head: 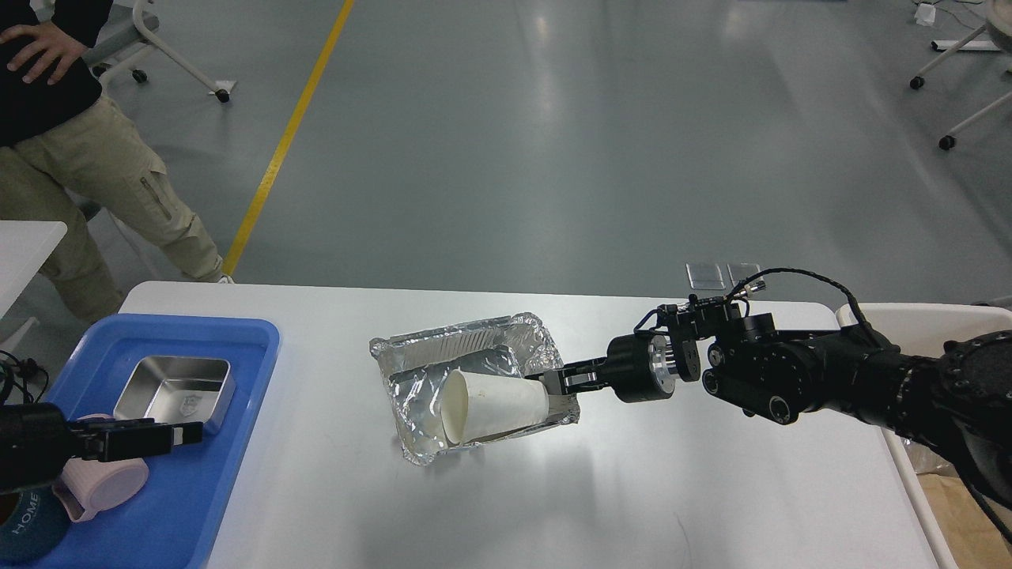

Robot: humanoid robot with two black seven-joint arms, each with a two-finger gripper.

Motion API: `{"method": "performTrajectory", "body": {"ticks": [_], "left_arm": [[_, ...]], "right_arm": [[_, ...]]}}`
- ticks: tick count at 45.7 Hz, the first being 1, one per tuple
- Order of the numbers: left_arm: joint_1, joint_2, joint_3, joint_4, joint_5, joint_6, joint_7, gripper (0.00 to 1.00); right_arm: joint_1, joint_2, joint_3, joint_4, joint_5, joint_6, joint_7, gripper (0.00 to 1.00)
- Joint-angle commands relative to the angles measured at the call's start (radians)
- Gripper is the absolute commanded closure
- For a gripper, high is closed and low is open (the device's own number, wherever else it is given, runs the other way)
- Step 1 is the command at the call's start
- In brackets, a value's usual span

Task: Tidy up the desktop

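Note:
The white desktop [632,490] fills the lower view. A crumpled foil tray [443,352] is held up above its middle with a white paper cup [494,405] on its side inside, mouth to the left. My right gripper [560,381] reaches in from the right and is shut on the foil tray's right rim, just beside the cup's base. My left gripper [190,433] hangs over the blue tray [237,340] at the left, seen side-on; its fingers cannot be told apart and nothing shows in it.
In the blue tray are a steel box [175,391], a pink cup [103,482] on its side and a dark blue cup [28,525]. A beige bin [925,316] stands off the table's right edge. A person [95,158] stands at the back left.

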Motion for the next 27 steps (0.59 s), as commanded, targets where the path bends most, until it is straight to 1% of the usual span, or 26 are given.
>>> {"method": "performTrajectory", "body": {"ticks": [1, 10, 13, 18, 27], "left_arm": [[-0.097, -0.065, 0.088, 0.043, 0.0, -0.003, -0.003, 0.03], [-0.249, -0.179, 0.225, 0.149, 0.001, -0.001, -0.003, 0.03], [-0.293, -0.218, 0.275, 0.187, 0.001, 0.0, -0.014, 0.03], [-0.346, -0.287, 0.343, 0.248, 0.005, 0.01, -0.035, 0.03], [-0.421, -0.415, 0.43, 0.354, 0.006, 0.014, -0.042, 0.03]], "right_arm": [[0.002, 0.011, -0.005, 0.0, 0.0, 0.0, -0.001, 1.0], [0.003, 0.014, -0.005, -0.002, 0.0, 0.0, -0.001, 1.0], [0.003, 0.014, -0.003, -0.002, 0.0, -0.002, -0.001, 1.0], [0.006, 0.014, -0.002, 0.0, 0.001, -0.002, -0.001, 1.0], [0.012, 0.014, -0.006, 0.0, 0.018, 0.0, -0.001, 1.0]]}}
